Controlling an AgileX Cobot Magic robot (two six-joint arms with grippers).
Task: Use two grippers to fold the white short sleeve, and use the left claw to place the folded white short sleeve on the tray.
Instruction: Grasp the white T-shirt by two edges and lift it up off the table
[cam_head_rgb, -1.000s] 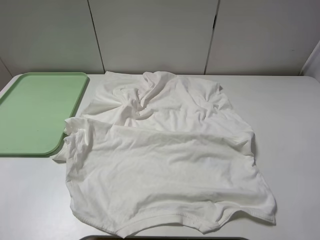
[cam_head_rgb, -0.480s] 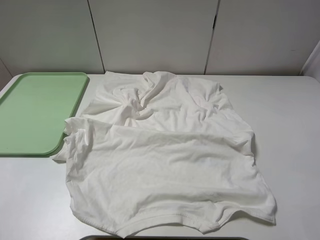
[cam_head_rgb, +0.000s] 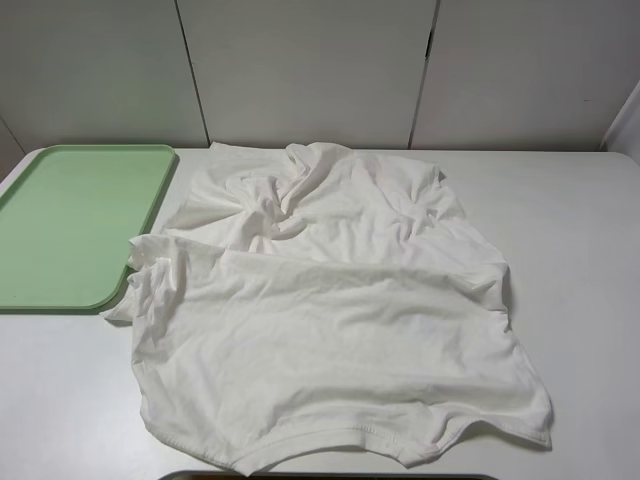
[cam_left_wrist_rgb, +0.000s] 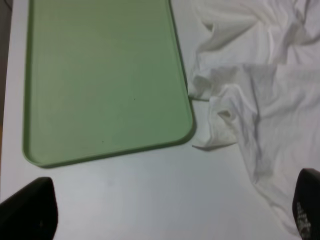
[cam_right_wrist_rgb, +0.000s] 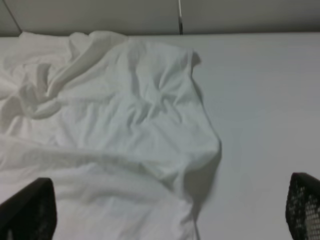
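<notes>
The white short sleeve (cam_head_rgb: 330, 310) lies crumpled and spread over the middle of the white table, its collar toward the near edge and a bunched knot of cloth at the far side. The pale green tray (cam_head_rgb: 70, 225) lies flat at the far left, with nothing on it; one sleeve of the shirt nearly touches its corner. Neither arm shows in the exterior high view. In the left wrist view, my left gripper (cam_left_wrist_rgb: 167, 217) hangs open above the table between the tray (cam_left_wrist_rgb: 105, 75) and the shirt (cam_left_wrist_rgb: 270, 100). My right gripper (cam_right_wrist_rgb: 165, 220) hangs open above the shirt's (cam_right_wrist_rgb: 110, 125) right side.
Bare white table (cam_head_rgb: 580, 230) stretches to the right of the shirt. Pale wall panels (cam_head_rgb: 310, 70) stand right behind the table's far edge. A dark strip (cam_head_rgb: 330, 477) shows at the near edge.
</notes>
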